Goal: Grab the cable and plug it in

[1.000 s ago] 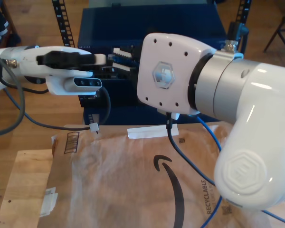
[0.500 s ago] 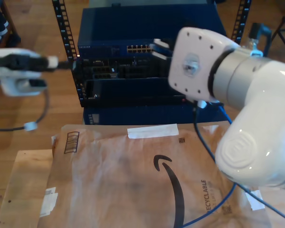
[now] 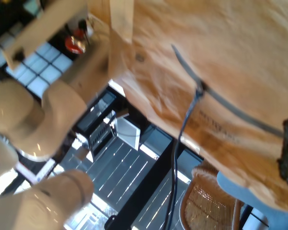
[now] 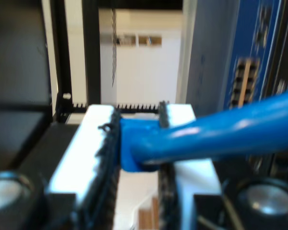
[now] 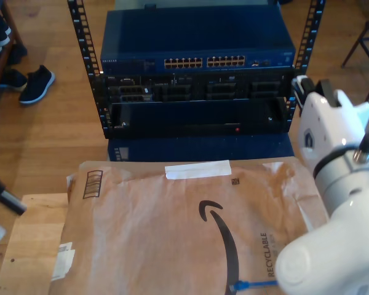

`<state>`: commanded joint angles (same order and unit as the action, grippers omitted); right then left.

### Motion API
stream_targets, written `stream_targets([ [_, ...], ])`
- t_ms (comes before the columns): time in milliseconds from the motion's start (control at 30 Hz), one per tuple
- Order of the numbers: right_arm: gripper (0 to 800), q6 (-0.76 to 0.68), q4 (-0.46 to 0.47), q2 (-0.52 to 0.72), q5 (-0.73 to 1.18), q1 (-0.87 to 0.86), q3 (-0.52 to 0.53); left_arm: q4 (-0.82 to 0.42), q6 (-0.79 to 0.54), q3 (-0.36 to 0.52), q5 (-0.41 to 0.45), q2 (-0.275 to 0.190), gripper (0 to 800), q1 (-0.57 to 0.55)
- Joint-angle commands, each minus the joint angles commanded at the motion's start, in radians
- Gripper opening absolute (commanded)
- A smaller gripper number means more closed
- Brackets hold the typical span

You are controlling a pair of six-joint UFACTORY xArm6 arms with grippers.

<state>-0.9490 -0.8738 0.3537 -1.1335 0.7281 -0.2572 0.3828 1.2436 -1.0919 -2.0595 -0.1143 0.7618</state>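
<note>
Cable (image 4: 201,136): bright blue, pinched between the two white pads (image 4: 93,139) of my second gripper (image 4: 138,143), which are pressed together on it; the cable runs out sideways from the pinch, past a blurred blue panel with ports (image 4: 245,81). A short blue length (image 5: 253,285) lies at the lower edge of the exterior view, on the brown paper (image 5: 172,233), beside the white arm (image 5: 332,203) at the exterior view's right

Rack (image 5: 197,74): dark blue, with a switch showing two rows of ports (image 5: 203,62) near its top, darker units below; stands on the wooden floor beyond the bench (image 5: 31,246)

Paper: brown packing sheet with a black arrow mark and a strip of white tape (image 5: 198,169), covering most of the bench

My first gripper: spread wide; its wrist view takes in the brown paper (image 3: 221,62), a thin dark cable (image 3: 182,129) and a pale arm (image 3: 33,124)

Shoes (image 5: 24,83): dark pair on the floor at the exterior view's left
</note>
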Motion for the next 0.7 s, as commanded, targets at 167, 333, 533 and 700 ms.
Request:
stream_targets([
  [167, 2, 0.005, -0.084, -0.213, -0.12, 0.057, -0.037, -0.14, -0.253, 0.084, 0.021, -0.055, 799, 0.195],
  [333, 2, 0.003, -0.103, -0.393, -0.118, 0.058, -0.192, -0.333, -0.46, 0.285, 0.13, -0.216, 799, 0.324],
  [533, 1, 0.005, -0.107, -0.47, -0.114, 0.06, -0.279, -0.456, -0.706, 0.555, 0.333, -0.387, 799, 0.493],
  [700, 1, 0.008, -0.11, -0.549, -0.114, 0.058, -0.353, -0.482, -0.844, 0.657, 0.491, -0.385, 799, 0.654],
])
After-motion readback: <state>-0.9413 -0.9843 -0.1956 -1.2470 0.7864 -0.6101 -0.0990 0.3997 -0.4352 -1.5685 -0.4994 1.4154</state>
